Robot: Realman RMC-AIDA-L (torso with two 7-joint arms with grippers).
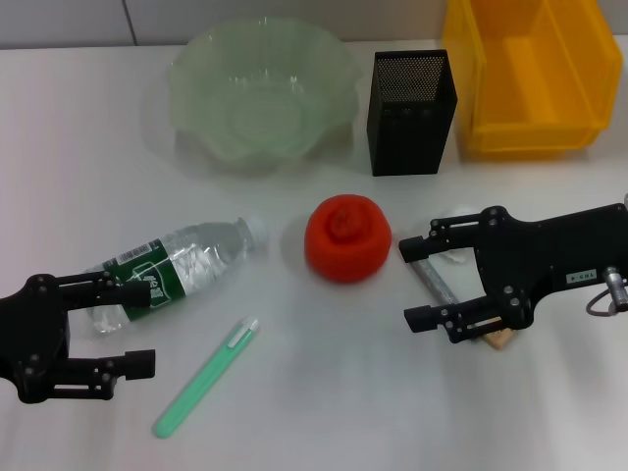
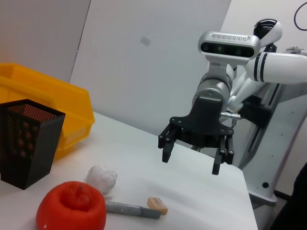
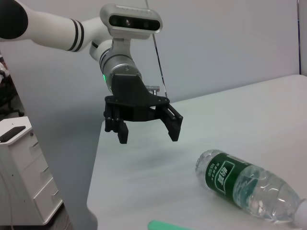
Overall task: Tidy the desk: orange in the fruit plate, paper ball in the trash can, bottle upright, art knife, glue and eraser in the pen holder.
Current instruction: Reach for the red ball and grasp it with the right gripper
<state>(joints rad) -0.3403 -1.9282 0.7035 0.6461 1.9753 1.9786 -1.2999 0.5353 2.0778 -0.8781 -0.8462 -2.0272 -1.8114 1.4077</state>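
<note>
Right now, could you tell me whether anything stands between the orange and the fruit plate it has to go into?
Nothing visible does. The orange sits on bare table just in front of the fruit plate; the pen holder stands off to the side, and both open grippers, left gripper and right gripper, hang clear.

Head view: the right pincer [image 1: 410,281] covers parts of the knife [image 1: 433,278], eraser [image 1: 497,340] and paper ball [image 1: 453,259]. The yellow bin [image 1: 530,74], at the counter's far right corner, is cut by the frame. The bottle's [image 1: 167,270] base is hidden behind the left pincer [image 1: 139,327].
</note>
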